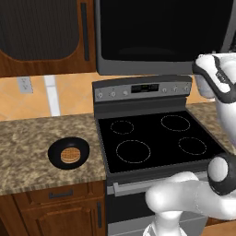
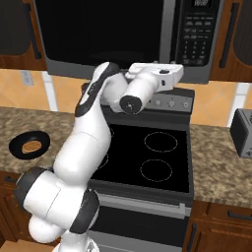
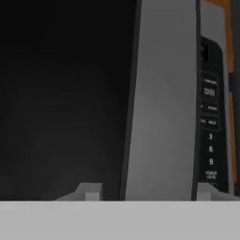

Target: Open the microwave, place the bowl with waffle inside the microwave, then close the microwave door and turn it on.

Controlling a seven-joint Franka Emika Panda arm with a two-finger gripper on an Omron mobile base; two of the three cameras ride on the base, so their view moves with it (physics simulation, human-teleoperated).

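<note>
door-opening is the step in hand: the microwave (image 2: 123, 37) sits above the stove (image 1: 156, 138) with the microwave door (image 1: 161, 30) shut, and the gripper (image 3: 147, 193) is raised right up to the door's long grey handle (image 3: 161, 98), one fingertip showing on each side of the bar. its jaws stand apart around the handle, not yet pressed on it as far as i can tell. the handle runs up the hand view beside the button panel (image 3: 210, 126), its long axis upright along the door's right edge (the slant there may just be the camera's roll). next, i judge, the jaws must close on the bar and pull outward. the bowl (image 1: 68, 153) with the waffle (image 1: 70, 155) waits on the counter (image 1: 27, 147), left of the stove.
</note>
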